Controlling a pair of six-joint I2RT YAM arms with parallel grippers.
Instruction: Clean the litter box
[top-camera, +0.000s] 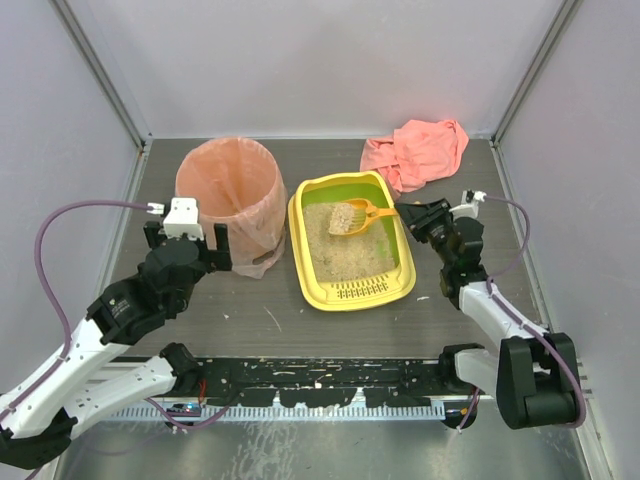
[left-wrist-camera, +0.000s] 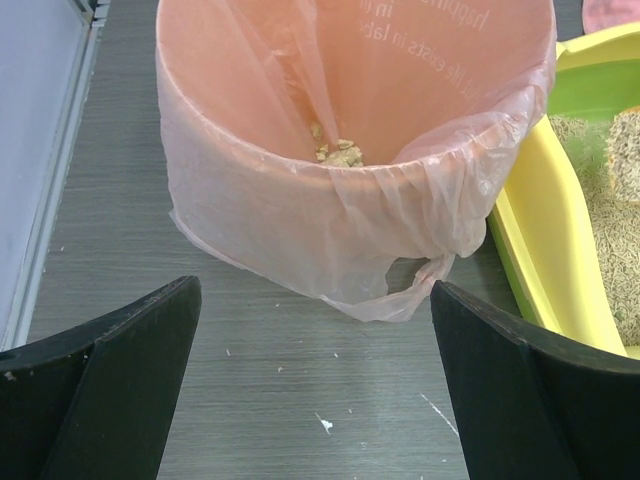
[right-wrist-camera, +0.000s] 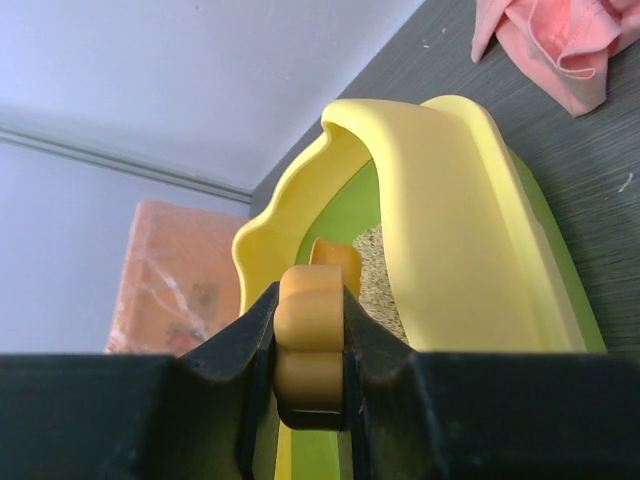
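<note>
The yellow litter box (top-camera: 300, 262) with green inner walls and sandy litter lies mid-table, its slotted grate at the near end. An orange scoop (top-camera: 352, 217) is held up above the litter, toward the box's far end, loaded with litter. My right gripper (top-camera: 412, 213) is shut on the scoop's handle (right-wrist-camera: 312, 345) at the box's far right corner. The litter box rim (right-wrist-camera: 440, 200) runs just beyond the fingers. My left gripper (left-wrist-camera: 315, 380) stands open over bare table, in front of the pink-bagged bin (left-wrist-camera: 330, 200), with nothing between its fingers.
The round bin (top-camera: 228, 190) lined with a pink bag stands left of the litter box, with a few litter clumps (left-wrist-camera: 338, 152) inside. A pink cloth (top-camera: 420, 150) lies crumpled at the back right. Walls close in the table's left, right and back.
</note>
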